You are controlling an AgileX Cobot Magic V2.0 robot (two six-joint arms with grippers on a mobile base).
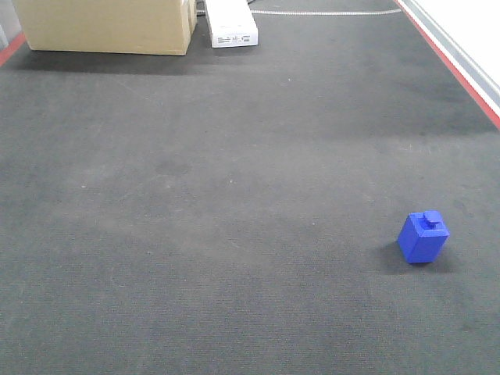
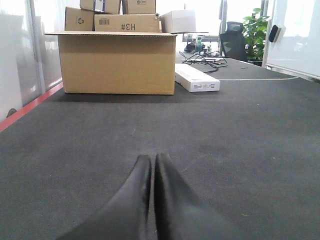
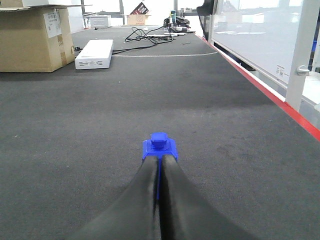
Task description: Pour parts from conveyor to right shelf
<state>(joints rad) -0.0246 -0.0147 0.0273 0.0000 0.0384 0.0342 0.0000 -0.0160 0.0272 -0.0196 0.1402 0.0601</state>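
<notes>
Out on the grey conveyor [image 1: 195,234], blue part [image 1: 423,237] stands nub-up, dead ahead of the right gripper [image 3: 159,160], its jaws clenched empty, left gripper [image 2: 152,158] clenched too.

A: Block [image 1: 423,237], position?
B: On the conveyor belt [image 1: 234,195], near side, close to the right edge.
A: Far end?
B: Cardboard box [image 1: 105,27] on the belt at far left, smaller cartons [image 2: 127,23] stacked on it. Flat carton [image 1: 231,23] just right of it. Cables [image 3: 145,36] lie behind that.
</notes>
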